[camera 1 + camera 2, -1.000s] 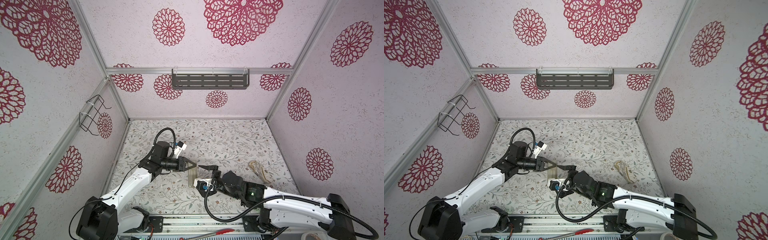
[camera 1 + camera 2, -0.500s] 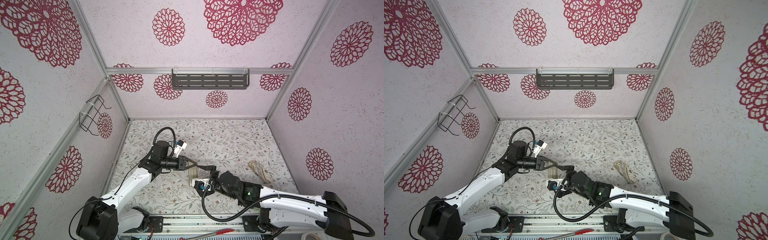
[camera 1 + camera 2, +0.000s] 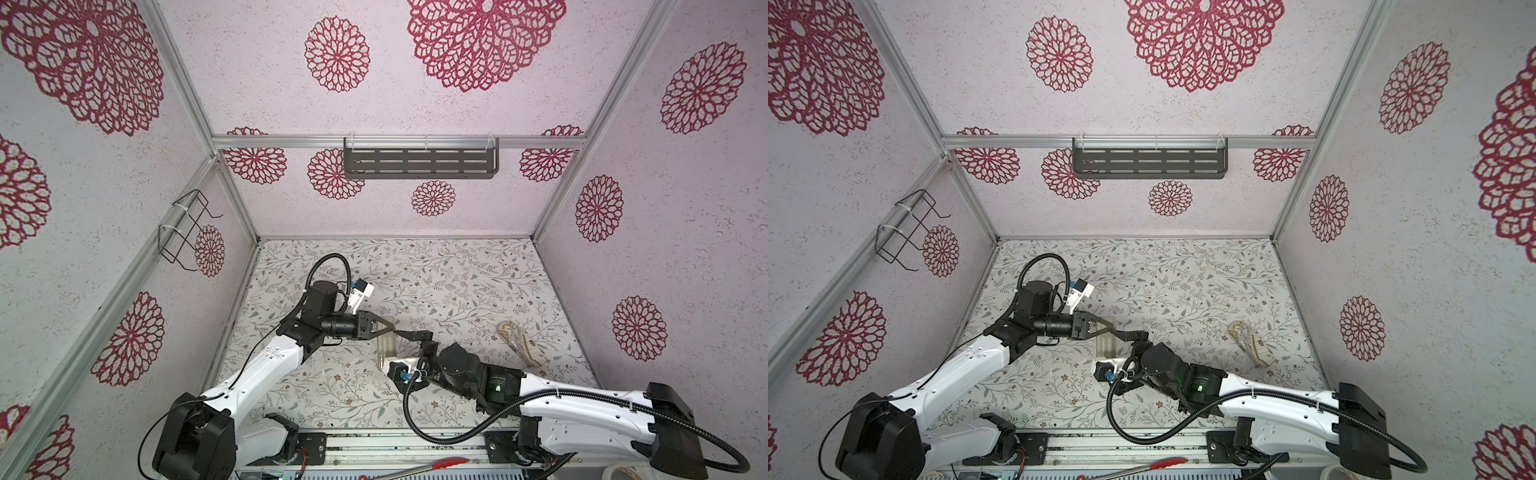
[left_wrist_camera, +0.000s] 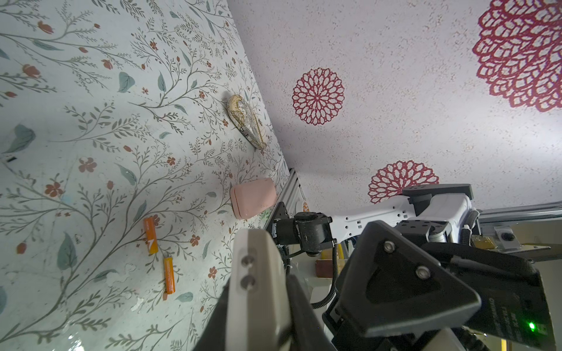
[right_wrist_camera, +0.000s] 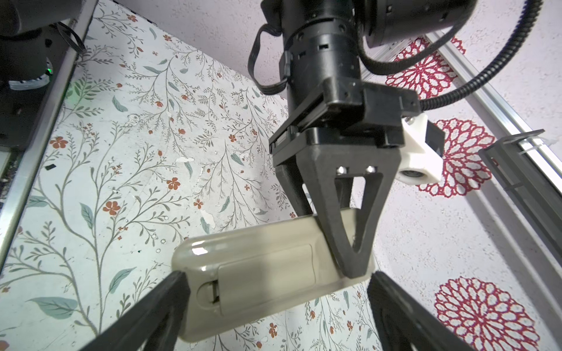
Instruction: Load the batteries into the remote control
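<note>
Both right jaws have advanced to flank the remote control (image 5: 258, 273).

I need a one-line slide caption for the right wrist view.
Left hand holds the remote control, battery cover closed, facing the open right hand.

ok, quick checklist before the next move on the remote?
1. Left pincer shut on remote: ok.
2. Remote held up off table: ok.
3. Cover faces the right wrist camera: ok.
4. Cover off: not ok, it is closed.
5. Right pincer open, straddling the remote's free end: ok. Contact: cannot tell.
6. Batteries both loose on table, nothing on them: ok.
</note>
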`<state>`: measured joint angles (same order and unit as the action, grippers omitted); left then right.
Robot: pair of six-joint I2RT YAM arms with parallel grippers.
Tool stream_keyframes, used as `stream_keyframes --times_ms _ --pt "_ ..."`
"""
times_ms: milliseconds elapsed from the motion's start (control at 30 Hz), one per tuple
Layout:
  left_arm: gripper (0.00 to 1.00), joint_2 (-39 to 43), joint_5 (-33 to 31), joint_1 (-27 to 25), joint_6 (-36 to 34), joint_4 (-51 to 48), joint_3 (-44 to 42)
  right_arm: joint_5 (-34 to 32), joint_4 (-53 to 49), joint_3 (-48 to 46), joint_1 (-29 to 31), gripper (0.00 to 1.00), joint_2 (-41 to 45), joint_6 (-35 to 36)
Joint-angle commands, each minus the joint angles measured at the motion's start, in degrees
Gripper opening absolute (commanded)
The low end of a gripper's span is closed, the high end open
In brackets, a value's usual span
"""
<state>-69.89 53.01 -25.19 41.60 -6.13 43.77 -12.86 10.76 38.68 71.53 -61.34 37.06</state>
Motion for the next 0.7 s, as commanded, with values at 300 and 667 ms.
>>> stream_keyframes --times_ms 300,667 --pt "0.00 0.06 2.27 -0.35 0.51 1.39 -0.17 -2.26 1.07 0.75 -0.12 0.96 1.78 1.13" --pt "0.00 0.53 2.44 -0.57 0.58 1.34 -0.26 -3.53 1.63 0.77 -0.12 0.96 0.23 1.87"
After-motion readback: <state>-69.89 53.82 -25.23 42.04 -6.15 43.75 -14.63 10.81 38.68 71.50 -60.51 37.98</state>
